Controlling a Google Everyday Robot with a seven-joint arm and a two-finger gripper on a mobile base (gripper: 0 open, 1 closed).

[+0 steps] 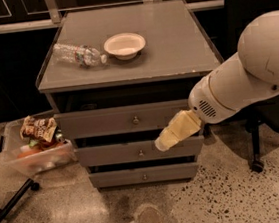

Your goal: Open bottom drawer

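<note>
Drawers first, only one camera view to go on: the bottom drawer (144, 175) is the lowest of three in the grey table (173, 54), right down near the floor (225, 199). Its flat front faces the camera and its long axis runs left to right. Plain matte grey slab with one small round metal knob (144, 176) dead centre. None of its inside shows, so it looks shut.

Cream-coloured claw (174, 132) hangs in front of the right end of the middle drawer (109, 154), just under the top drawer (105, 121). It's up and right of the bottom knob and not touching it. Can't tell whether it's clenched or released. The fat white arm (255, 70) comes in from the right.

On the table there's a clear plastic bottle (77, 54) lying on its side, with a shallow pale bowl (125, 45) just beside it. A clear bin (34, 155) of snack packets sits on the floor against the left side. The floor is speckled and shiny, and a round clear disc-like thing (149, 219) lies right in front of the bottom drawer. A dark chair (252, 0) stands behind the arm.
</note>
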